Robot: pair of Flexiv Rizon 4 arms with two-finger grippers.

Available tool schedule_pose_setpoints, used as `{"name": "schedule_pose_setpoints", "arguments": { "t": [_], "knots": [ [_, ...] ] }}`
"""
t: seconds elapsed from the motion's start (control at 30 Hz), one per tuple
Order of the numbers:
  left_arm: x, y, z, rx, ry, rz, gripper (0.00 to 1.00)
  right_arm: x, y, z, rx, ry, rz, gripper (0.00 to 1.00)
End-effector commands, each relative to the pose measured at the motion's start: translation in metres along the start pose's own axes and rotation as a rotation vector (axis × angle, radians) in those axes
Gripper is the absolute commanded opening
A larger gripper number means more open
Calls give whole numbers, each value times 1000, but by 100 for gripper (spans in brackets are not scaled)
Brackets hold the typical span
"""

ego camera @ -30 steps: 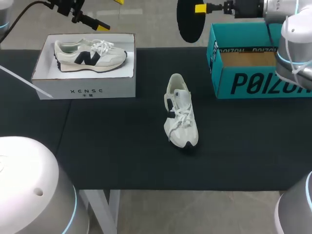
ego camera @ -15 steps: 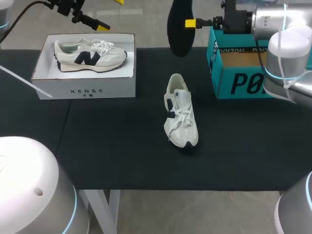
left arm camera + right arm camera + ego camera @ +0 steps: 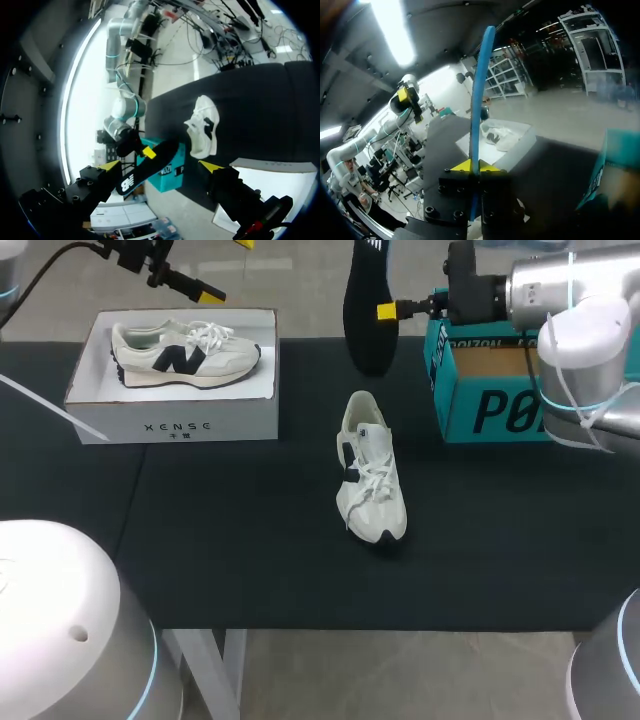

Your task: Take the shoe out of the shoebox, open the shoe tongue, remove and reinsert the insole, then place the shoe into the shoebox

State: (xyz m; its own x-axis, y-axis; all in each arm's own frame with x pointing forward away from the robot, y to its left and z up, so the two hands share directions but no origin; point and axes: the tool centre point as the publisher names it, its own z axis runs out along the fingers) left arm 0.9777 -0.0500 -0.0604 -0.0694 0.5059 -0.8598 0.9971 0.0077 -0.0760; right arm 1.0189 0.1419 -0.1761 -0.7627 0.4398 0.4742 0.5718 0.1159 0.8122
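Right tool (image 3: 386,311) is clamped on the insole (image 3: 362,330) and holds it on edge in the air over the bench's (image 3: 230,560) far side, between the white box (image 3: 175,425) and the teal box (image 3: 495,410). Below and nearer lies the shoe (image 3: 370,470), upright on its sole with its toe toward the near edge, apart from both boxes. The teal box stands open just beside the right arm, showing its brown inside. The white box holds a second shoe (image 3: 180,352) on its sole. Left tool (image 3: 229,269) hangs over that box's far rim with its fingers spread and gripping nothing. From the right wrist, the insole (image 3: 480,85) shows as a thin blue edge pinched between the yellow tips of the right tool (image 3: 472,167), with the white box (image 3: 502,135) ahead. From the left wrist, the left tool (image 3: 159,165) frames the insole's (image 3: 145,167) broad black face with a white mark, the teal box (image 3: 172,175) behind it and the shoe (image 3: 202,127) beyond.
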Motion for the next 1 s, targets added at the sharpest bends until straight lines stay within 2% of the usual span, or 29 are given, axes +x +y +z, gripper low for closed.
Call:
{"name": "schedule_pose_setpoints", "arguments": {
  "t": [0.03,0.17,0.37,0.5,0.77,1.0],
  "knots": [
    [0,0,0,1,5,1,100,-7,-17,13,25,-90,-6,0],
    [0,0,0,1,5,1,100,-11,-30,17,14,-101,-35,0],
    [0,0,0,1,5,1,100,-15,-46,20,56,-126,-133,0],
    [0,0,0,1,5,1,100,-23,-58,26,57,-100,-172,0],
    [0,0,0,1,5,1,100,-34,-84,47,41,-71,-137,0],
    [0,0,0,1,5,1,100,-41,-100,55,20,-64,-101,0]
  ]
}}
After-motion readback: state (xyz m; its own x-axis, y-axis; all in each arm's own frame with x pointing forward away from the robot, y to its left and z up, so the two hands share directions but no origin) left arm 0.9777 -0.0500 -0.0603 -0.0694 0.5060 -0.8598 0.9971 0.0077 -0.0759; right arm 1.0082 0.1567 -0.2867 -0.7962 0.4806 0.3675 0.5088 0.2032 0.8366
